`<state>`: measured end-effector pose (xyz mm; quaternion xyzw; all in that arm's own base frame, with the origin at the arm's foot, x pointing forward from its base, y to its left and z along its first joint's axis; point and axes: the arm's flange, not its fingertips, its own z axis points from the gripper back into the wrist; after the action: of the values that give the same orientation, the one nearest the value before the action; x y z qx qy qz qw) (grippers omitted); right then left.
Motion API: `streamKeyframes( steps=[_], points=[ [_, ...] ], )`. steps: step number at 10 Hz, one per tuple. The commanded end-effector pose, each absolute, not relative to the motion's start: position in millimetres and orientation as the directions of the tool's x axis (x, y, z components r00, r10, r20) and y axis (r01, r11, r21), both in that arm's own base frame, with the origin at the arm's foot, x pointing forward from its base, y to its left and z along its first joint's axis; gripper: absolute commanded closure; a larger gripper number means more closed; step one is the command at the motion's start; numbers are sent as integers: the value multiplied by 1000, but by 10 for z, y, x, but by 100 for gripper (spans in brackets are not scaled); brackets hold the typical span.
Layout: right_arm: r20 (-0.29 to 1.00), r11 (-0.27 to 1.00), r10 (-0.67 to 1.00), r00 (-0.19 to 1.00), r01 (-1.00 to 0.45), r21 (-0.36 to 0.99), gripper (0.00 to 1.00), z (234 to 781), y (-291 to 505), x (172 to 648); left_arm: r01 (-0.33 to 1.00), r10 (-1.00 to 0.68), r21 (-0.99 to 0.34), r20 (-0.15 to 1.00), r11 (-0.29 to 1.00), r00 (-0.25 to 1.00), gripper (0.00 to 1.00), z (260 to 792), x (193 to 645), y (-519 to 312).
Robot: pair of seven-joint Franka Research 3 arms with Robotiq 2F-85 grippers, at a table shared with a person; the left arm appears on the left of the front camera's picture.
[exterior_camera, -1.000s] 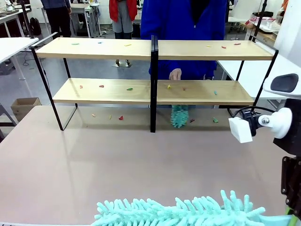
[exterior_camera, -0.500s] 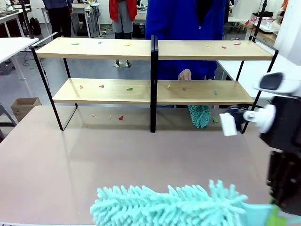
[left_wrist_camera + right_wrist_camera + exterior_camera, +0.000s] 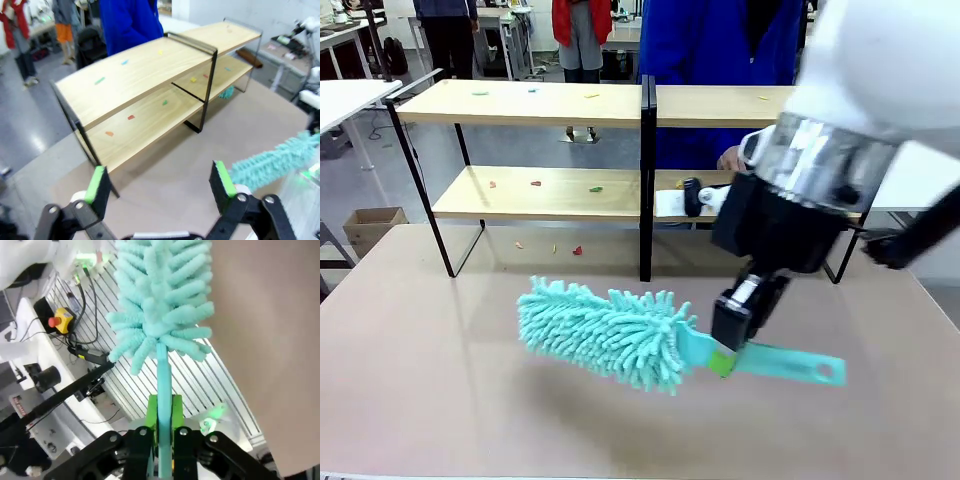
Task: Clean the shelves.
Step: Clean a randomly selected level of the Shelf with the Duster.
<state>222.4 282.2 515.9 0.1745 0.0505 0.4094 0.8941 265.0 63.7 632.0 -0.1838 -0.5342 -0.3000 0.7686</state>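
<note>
The shelves [image 3: 520, 103] stand across the far side of the beige table, two light-wood boards in a black frame [image 3: 135, 75]. Small coloured scraps [image 3: 535, 184] lie on both boards and on the table beneath. My right gripper [image 3: 723, 360] is shut on the handle of a teal fluffy duster [image 3: 605, 330], held low over the table in front of the central post. In the right wrist view the same gripper [image 3: 164, 430] clamps the handle below the duster head [image 3: 160, 305]. My left gripper [image 3: 159, 182] hangs open and empty, high above the table's left side.
A person in blue [image 3: 720, 40] stands behind the shelves with a hand [image 3: 730, 158] at the lower board. A second teal duster [image 3: 227, 92] pokes out under the lower board. A cardboard box [image 3: 372, 228] and a white table [image 3: 345, 95] are at the left.
My right arm swung in from the lower right, carrying the duster forward over the table toward the shelves. The person's hand and their duster slid to the right along the lower board.
</note>
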Motion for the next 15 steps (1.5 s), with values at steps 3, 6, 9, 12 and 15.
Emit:
streamKeyframes(
  steps=[3,6,9,12,15],
  points=[
    [42,601,753,657,-712,363,88,5109,2861,2299,655,-269,42,930,754,250,0,6317,2656,635],
    [108,748,573,812,-573,335,88,4985,3112,2798,655,-269,42,930,754,250,0,6317,2656,635],
    [33,841,454,890,-440,315,88,4679,3437,3392,655,-269,42,930,754,250,0,6317,2656,635],
    [135,820,444,886,-462,339,88,4506,3496,3477,655,-269,42,930,754,250,0,6317,2656,635],
    [89,845,421,903,-426,322,88,4398,3447,3570,655,-269,42,930,754,250,0,6317,2656,635]
  ],
)
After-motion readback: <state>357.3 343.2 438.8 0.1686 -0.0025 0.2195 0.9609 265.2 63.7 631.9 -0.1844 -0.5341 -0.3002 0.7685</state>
